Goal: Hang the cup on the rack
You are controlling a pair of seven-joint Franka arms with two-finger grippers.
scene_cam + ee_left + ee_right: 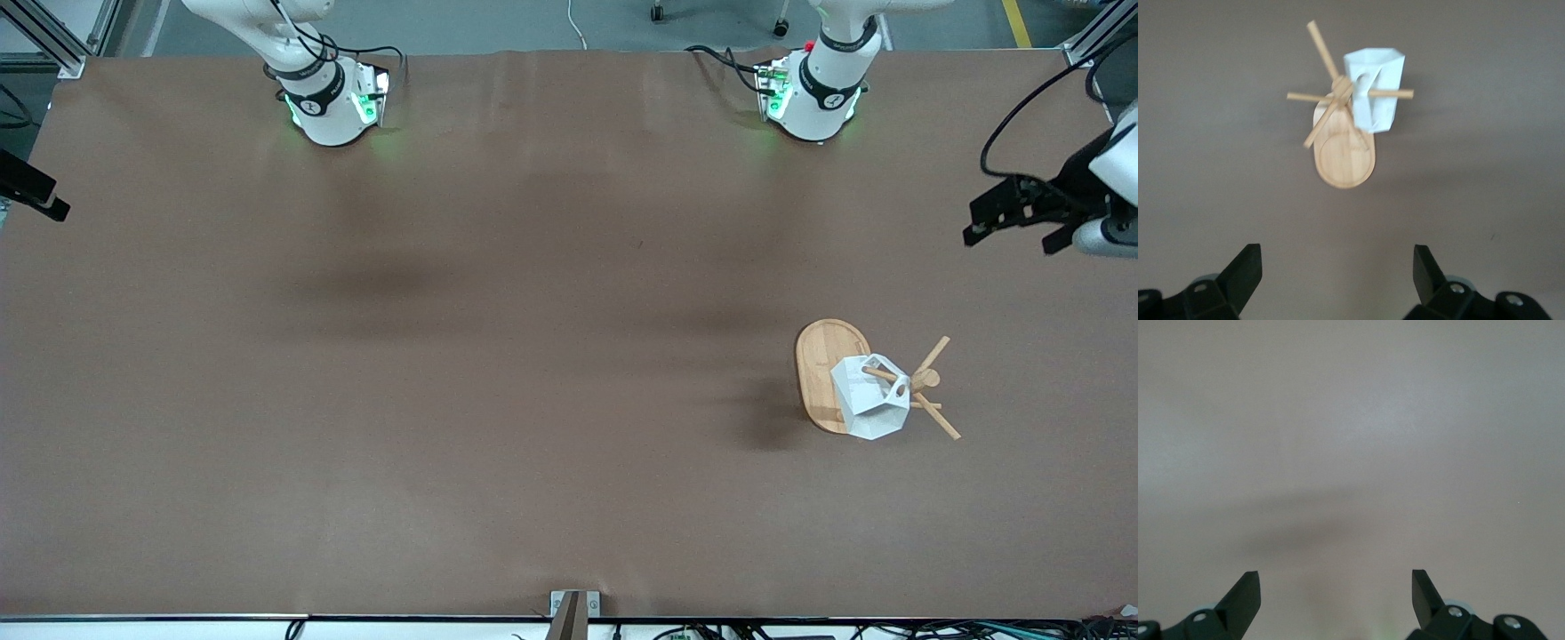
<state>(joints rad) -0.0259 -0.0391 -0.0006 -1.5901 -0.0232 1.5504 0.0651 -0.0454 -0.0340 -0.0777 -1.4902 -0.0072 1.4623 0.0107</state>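
The white faceted cup (pixel 869 402) hangs on the bamboo rack (pixel 820 366), with a thin peg through the hole in its handle. The rack stands upright on its oval base toward the left arm's end of the table. In the left wrist view the cup (pixel 1375 87) and rack (pixel 1341 157) show apart from my left gripper (pixel 1338 267), which is open and empty. In the front view the left gripper (pixel 973 224) is up at the table's edge at the left arm's end. My right gripper (pixel 1336 590) is open and empty over bare table, at the right arm's end (pixel 49 203).
Brown paper covers the table (pixel 498 356). The two arm bases (pixel 333 102) (pixel 813 93) stand along the table edge farthest from the front camera. A small metal bracket (pixel 573 613) sits at the edge nearest that camera.
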